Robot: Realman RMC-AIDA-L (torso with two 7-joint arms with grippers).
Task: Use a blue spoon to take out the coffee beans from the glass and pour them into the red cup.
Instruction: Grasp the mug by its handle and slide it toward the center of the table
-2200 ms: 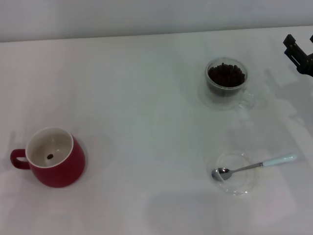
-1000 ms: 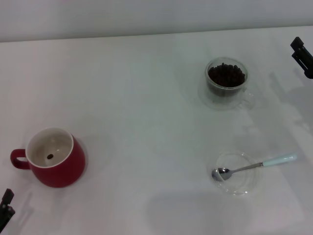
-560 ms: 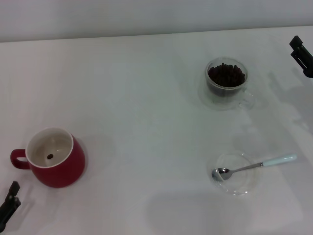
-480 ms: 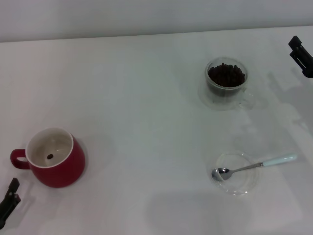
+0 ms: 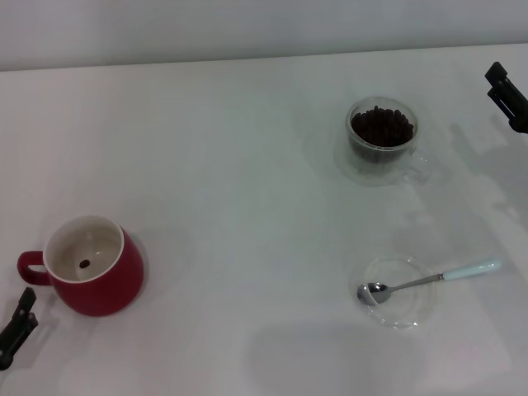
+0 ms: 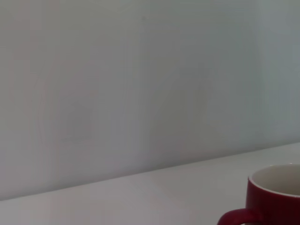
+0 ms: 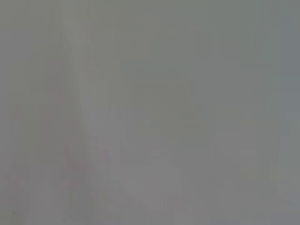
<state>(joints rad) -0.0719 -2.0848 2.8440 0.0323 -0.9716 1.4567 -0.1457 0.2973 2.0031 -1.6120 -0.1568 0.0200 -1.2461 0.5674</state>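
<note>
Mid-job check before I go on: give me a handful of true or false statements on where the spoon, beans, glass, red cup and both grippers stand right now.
1. The blue spoon lies with its bowl in the shallow clear dish. True.
2. The glass is empty. False: it is full of coffee beans.
3. The red cup holds a single bean. True.
4. The right gripper holds the spoon. False: it is at the table's far right edge, away from the spoon.
5. The left gripper is beside the glass. False: it is near the red cup's handle.
</note>
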